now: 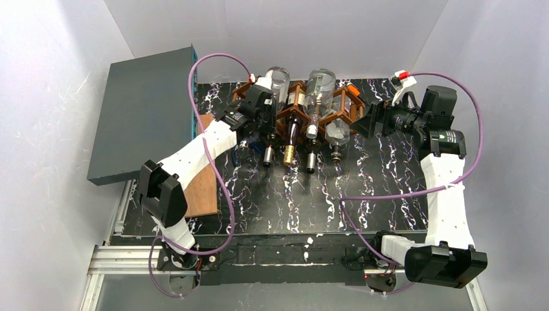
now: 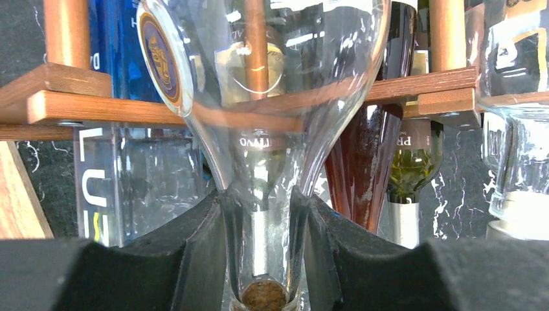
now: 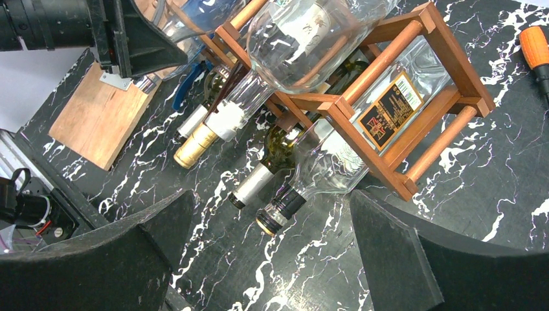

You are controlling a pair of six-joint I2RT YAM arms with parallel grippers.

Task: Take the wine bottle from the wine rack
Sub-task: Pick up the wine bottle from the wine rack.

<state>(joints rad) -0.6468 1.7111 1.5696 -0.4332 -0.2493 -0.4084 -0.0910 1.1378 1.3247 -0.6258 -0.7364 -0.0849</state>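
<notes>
The brown wooden wine rack (image 1: 304, 107) stands at the back of the black marbled table and holds several bottles, their necks pointing toward me. My left gripper (image 1: 264, 133) is at the rack's left end. In the left wrist view it (image 2: 264, 220) is shut on the neck of a clear wine bottle (image 2: 259, 78), a finger pressed against each side just above the cork (image 2: 264, 297). The bottle's body still lies across the rack's bars (image 2: 97, 107). My right gripper (image 1: 362, 122) hovers at the rack's right end, open (image 3: 267, 201), with only table between its fingers.
A grey flat box (image 1: 142, 110) lies at the back left, with a wooden board (image 1: 202, 188) in front of it. Beside the held bottle is a gold-capped bottle (image 1: 289, 154), and at the rack's right end a clear black-collared one (image 3: 324, 175). An orange-handled tool (image 3: 536, 48) lies right of the rack.
</notes>
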